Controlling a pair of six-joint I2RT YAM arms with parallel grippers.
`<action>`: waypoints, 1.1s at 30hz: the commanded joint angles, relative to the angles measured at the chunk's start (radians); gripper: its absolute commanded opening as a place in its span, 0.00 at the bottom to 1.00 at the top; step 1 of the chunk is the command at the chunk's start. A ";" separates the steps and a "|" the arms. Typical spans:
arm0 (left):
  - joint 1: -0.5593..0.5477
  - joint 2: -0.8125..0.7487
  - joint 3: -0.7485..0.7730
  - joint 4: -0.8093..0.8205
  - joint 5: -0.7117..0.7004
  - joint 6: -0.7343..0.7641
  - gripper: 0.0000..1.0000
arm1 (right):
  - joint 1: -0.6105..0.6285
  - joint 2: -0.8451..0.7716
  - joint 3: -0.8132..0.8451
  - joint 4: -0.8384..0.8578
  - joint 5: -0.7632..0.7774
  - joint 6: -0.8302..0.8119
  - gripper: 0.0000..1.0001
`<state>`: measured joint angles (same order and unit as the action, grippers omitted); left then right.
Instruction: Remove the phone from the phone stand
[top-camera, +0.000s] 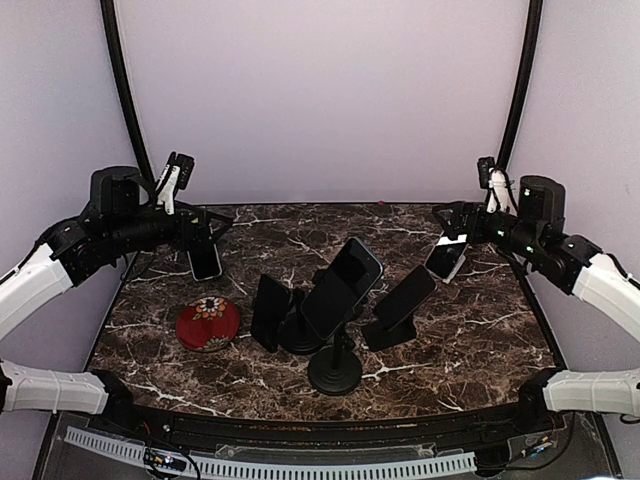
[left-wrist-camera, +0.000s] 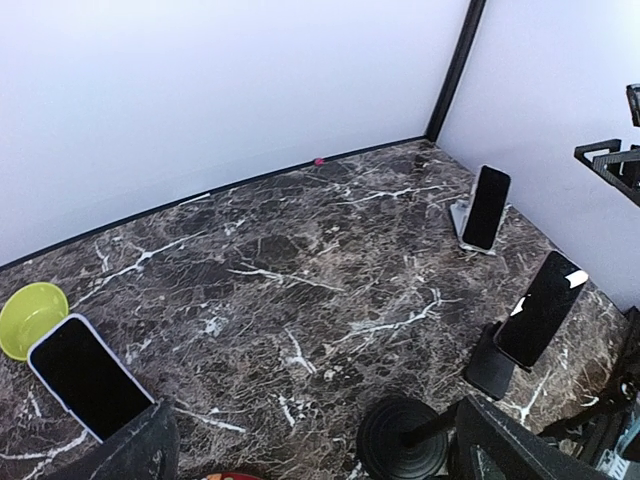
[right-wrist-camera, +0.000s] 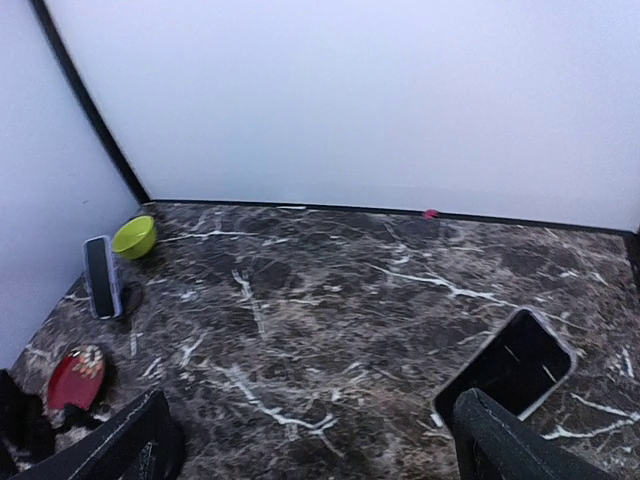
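**Over the marble table: both grippers wide, nothing lifted yet**

From above, the marble table (top-camera: 480, 340) carries five phones. Three sit on black stands mid-table, the tallest phone (top-camera: 342, 288) on a round-base stand (top-camera: 335, 372), with a red dish (top-camera: 208, 323) to their left. The left gripper (top-camera: 205, 232) hangs high above the table, well short of a white-cased phone (top-camera: 205, 262) at the far left. The right gripper (top-camera: 455, 228) hangs high above the table, well short of a dark phone (top-camera: 446, 260) at the far right. The task does not say which phone is meant; these two look the likeliest.

On the left wrist camera, the fingers (left-wrist-camera: 130, 450) sit wide apart at the lower corners, gripping nothing. The white-cased phone stands tilted beside a green bowl (left-wrist-camera: 30, 318), partly behind the left finger, and its support is hidden. Across the table the dark phone leans on a silver stand (left-wrist-camera: 460, 222).

On the right wrist camera, the right gripper's fingers are likewise spread and empty. The dark phone stands well beyond the fingertips, partly behind the right finger, not centred.

To do the pick well, centre the phone between the fingers before closing, and grip its long edges rather than the screen. Then draw it up along its own lean, so it clears the cradle lip. A light stand may drag or tip, so lift slowly.
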<state>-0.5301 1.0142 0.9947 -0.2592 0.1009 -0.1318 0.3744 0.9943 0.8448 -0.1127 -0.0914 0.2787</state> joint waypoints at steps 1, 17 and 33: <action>-0.006 -0.043 0.018 -0.043 0.101 0.044 0.99 | 0.140 -0.118 -0.006 -0.011 0.007 -0.087 0.99; -0.077 -0.077 0.047 -0.039 0.143 0.033 0.99 | 0.568 -0.395 -0.241 0.042 0.226 -0.332 0.95; -0.239 -0.057 0.083 -0.014 0.115 0.057 0.99 | 1.010 -0.239 -0.275 0.204 0.594 -0.486 0.88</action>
<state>-0.7345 0.9684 1.0470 -0.3008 0.2420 -0.0784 1.3121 0.7242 0.5720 -0.0372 0.3584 -0.1436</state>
